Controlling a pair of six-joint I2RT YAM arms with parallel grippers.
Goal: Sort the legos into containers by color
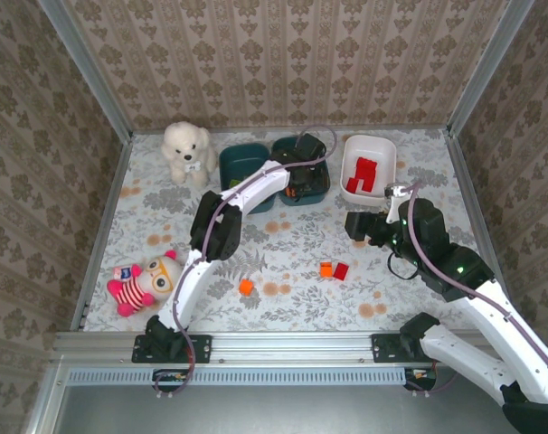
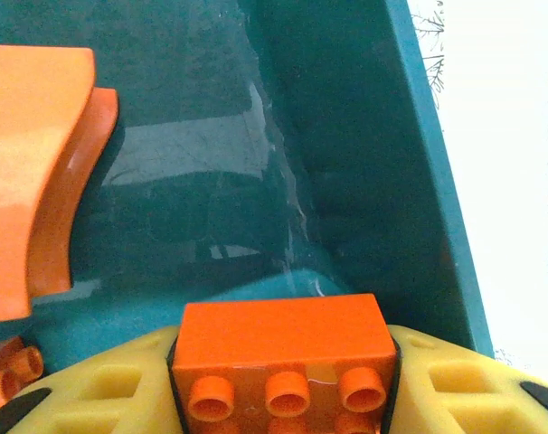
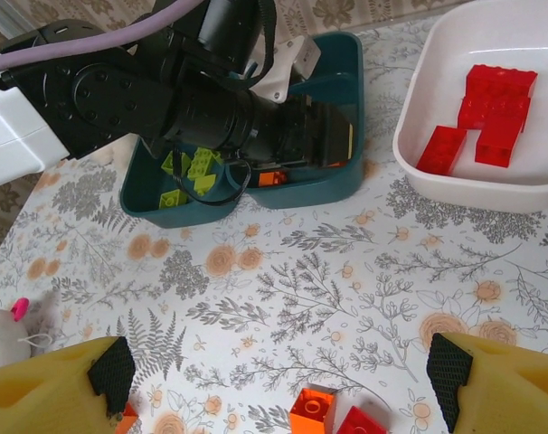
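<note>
An orange lego (image 2: pixel 283 344) is clamped by the left gripper (image 2: pixel 283 402) inside the teal tub (image 2: pixel 373 163) (other orange pieces (image 2: pixel 30 181) lie there), presumably for release, while the right gripper (image 3: pixel 274 384) is spread open above loose bricks (image 3: pixel 315 409).

The left arm (image 1: pixel 222 226) stretches far forward from its base, bent at the elbow, with the forearm angling off to the right and the wrist tipped down. The left gripper (image 2: pixel 283 380) is clamped on an orange brick (image 2: pixel 283 339), its yellow pads (image 2: pixel 455 389) pressing on both sides. The right arm (image 1: pixel 455 271) sits folded nearer its base, forearm pointing left, and the right gripper (image 3: pixel 274 389) hangs with its fingers spread wide.
</note>
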